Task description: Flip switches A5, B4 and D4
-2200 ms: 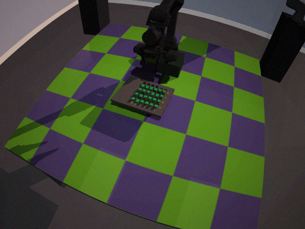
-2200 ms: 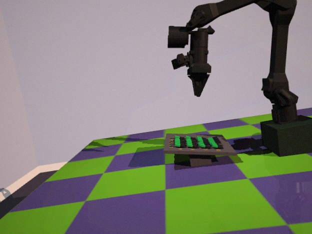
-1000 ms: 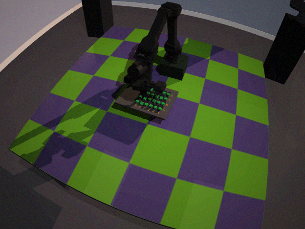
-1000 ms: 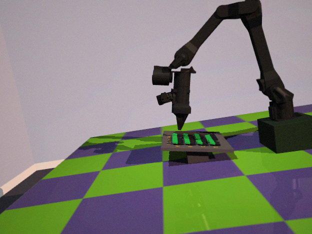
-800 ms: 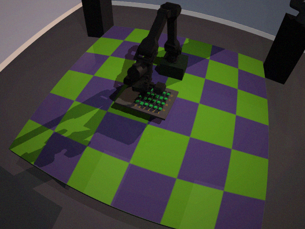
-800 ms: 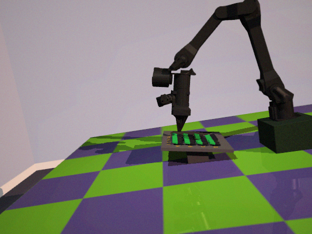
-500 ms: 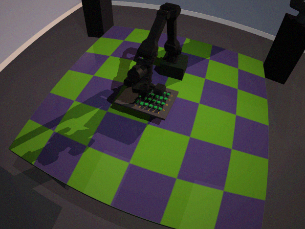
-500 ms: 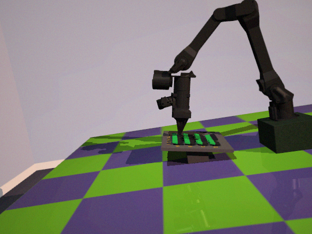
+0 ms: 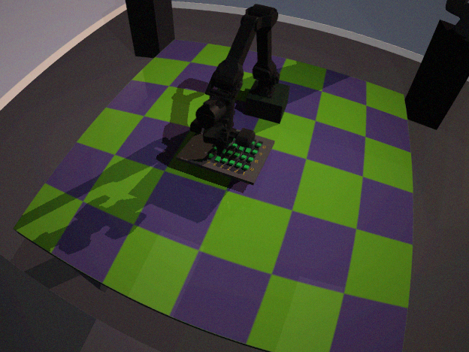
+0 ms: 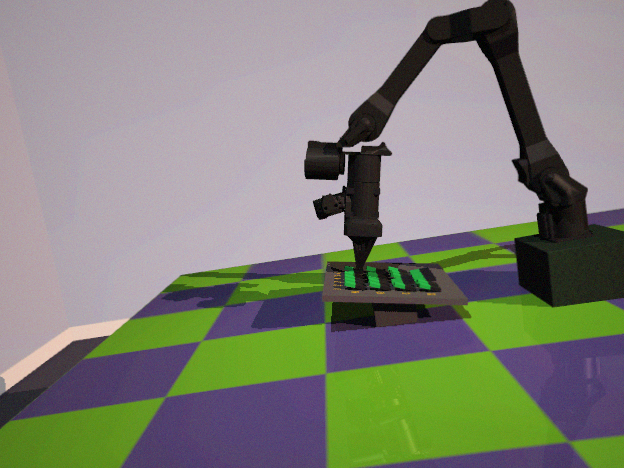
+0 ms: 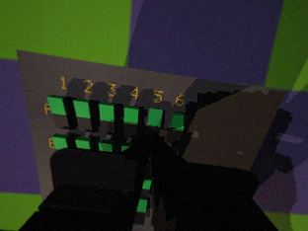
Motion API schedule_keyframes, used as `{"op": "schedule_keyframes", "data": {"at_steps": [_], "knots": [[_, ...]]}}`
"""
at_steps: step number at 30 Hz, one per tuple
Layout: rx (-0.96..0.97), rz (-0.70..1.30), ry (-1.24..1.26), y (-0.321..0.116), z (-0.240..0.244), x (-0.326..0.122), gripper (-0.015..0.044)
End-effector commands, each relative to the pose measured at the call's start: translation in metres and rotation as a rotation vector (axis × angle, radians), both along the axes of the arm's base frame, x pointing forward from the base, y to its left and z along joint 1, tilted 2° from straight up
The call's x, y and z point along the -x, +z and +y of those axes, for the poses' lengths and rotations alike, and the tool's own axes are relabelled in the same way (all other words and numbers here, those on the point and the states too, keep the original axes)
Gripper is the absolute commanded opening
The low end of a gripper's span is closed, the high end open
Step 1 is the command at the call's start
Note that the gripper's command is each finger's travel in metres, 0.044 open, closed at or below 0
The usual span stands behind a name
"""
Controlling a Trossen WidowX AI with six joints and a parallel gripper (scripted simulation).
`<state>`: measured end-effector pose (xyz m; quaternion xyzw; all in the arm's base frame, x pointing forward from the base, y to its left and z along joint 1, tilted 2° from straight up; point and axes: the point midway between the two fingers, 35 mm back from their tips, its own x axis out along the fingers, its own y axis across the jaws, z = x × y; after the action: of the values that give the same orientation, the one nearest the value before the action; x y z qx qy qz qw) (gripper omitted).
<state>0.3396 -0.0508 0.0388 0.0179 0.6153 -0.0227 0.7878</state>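
Note:
The tilted grey panel carries rows of black switches with green-marked ends. My gripper is shut and empty, pointing down, with its tips low at the near end of switch A5. Whether the tips touch it cannot be told. A5 shows its green far end, like its row A neighbours. Switch B4 is only partly visible beside the fingers in the wrist view. D4 cannot be made out with certainty behind the gripper.
The panel stands on a small block above the green and purple checkered mat. Switches A4 and A6 flank A5. The arm's base block stands on the near-arm side. Shadow darkens the panel's right part.

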Motion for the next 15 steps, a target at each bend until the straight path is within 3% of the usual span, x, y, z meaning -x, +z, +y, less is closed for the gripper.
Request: {"op": "schedule_keyframes", "data": {"at_steps": [1,15], "knots": [[0.003,-0.001,0.004,-0.0005,-0.0002,-0.0004,0.0],[0.003,-0.001,0.004,-0.0023,-0.0003,-0.0008,0.0]]}}
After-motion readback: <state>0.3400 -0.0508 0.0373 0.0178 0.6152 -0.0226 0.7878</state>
